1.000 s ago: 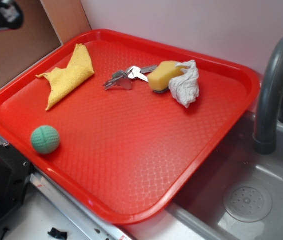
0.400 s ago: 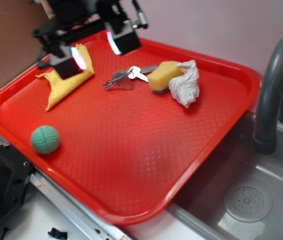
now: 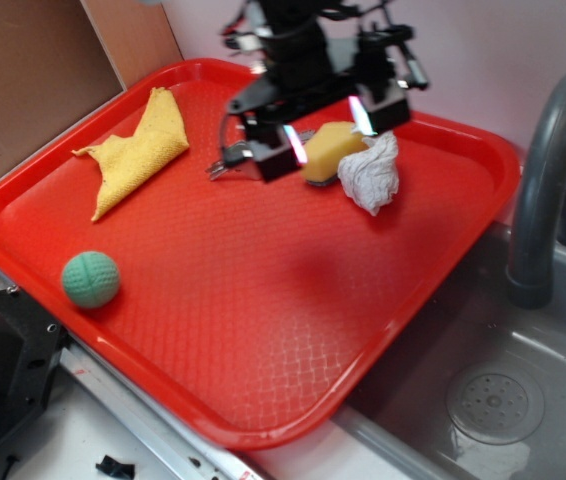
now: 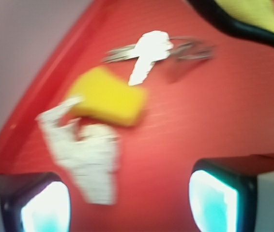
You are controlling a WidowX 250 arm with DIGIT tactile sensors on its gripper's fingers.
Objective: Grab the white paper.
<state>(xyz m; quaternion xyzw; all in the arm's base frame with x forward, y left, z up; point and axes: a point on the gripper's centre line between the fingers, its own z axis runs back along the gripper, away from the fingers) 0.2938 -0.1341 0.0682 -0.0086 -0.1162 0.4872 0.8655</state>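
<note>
Exterior view is showing the gripper (image 3: 326, 128) hanging wide open over the soft yellow sponge (image 3: 323, 152), and the crumpled white paper (image 3: 372, 174) is lying on the bumpy red tray (image 3: 263, 300), touching the sponge's right side

Black-bodied pincer (image 3: 328, 130) with glossy, light-reflecting finger pads (image 4: 213, 200) and thin cables.
</note>
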